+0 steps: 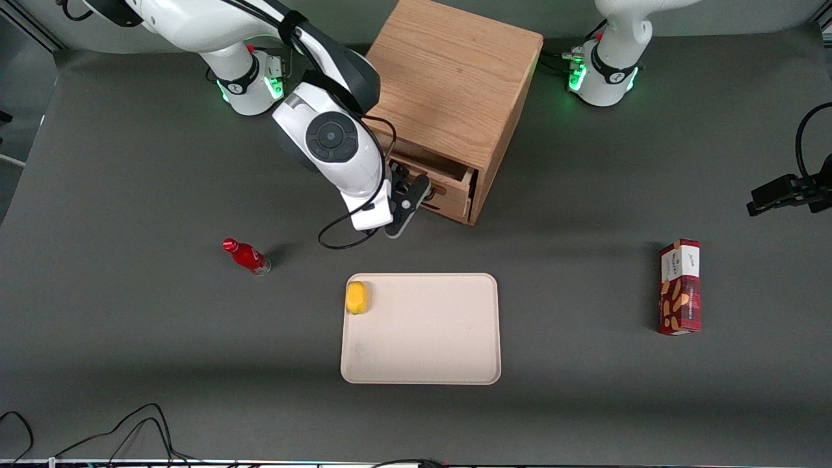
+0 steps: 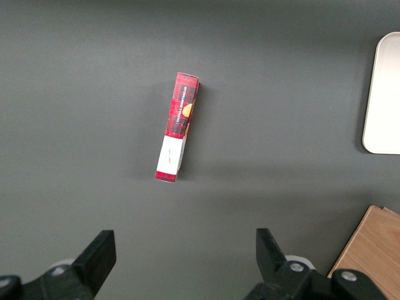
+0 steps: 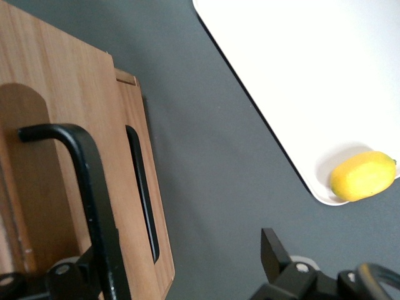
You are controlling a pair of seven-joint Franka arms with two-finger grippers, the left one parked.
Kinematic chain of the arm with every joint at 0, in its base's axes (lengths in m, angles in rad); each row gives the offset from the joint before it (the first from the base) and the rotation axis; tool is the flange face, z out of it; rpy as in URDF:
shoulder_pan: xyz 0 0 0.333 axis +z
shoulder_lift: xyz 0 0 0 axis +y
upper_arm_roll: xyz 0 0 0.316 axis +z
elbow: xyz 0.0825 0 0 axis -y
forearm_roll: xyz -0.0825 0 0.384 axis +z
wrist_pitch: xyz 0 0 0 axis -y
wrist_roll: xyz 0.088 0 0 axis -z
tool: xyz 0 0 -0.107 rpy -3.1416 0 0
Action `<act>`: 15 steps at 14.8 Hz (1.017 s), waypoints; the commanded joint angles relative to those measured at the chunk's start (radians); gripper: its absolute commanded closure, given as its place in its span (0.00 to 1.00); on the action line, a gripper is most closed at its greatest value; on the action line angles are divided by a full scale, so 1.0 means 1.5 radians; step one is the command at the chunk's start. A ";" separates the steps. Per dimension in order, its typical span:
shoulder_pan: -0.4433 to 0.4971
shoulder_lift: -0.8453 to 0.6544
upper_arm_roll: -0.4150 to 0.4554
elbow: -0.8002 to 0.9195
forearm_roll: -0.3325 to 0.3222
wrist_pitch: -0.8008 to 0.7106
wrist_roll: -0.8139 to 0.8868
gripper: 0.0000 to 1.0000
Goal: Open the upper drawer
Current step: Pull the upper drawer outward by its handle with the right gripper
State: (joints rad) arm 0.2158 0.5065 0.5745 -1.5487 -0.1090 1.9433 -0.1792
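With its fingers spread apart around the black handle (image 3: 94, 206) and not clamped on it, the gripper (image 1: 411, 203) sits at the front of the upper drawer (image 1: 448, 179), which stands slightly pulled out of the oak cabinet (image 1: 455, 78), farther from the camera than the tray (image 1: 455, 364).

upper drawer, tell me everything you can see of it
The upper drawer is light oak, wide and shallow, pulled partly out of the wooden cabinet, its front toward the tray. Its black bar handle stands off the front. The gripper is open at that handle, above the lower drawer.
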 commanded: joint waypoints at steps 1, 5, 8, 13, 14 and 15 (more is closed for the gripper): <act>0.001 0.023 0.002 0.037 -0.016 -0.002 -0.008 0.00; -0.003 0.026 -0.012 0.039 -0.017 -0.001 -0.010 0.00; -0.006 0.040 -0.014 0.055 -0.019 -0.001 -0.011 0.00; -0.009 0.042 -0.028 0.061 -0.018 -0.001 -0.010 0.00; -0.009 0.042 -0.035 0.063 -0.018 -0.001 -0.010 0.00; -0.009 0.043 -0.039 0.065 -0.017 -0.002 -0.009 0.00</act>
State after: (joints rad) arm 0.2013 0.5477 0.5236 -1.4863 -0.1146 1.9441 -0.1793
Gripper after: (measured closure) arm 0.000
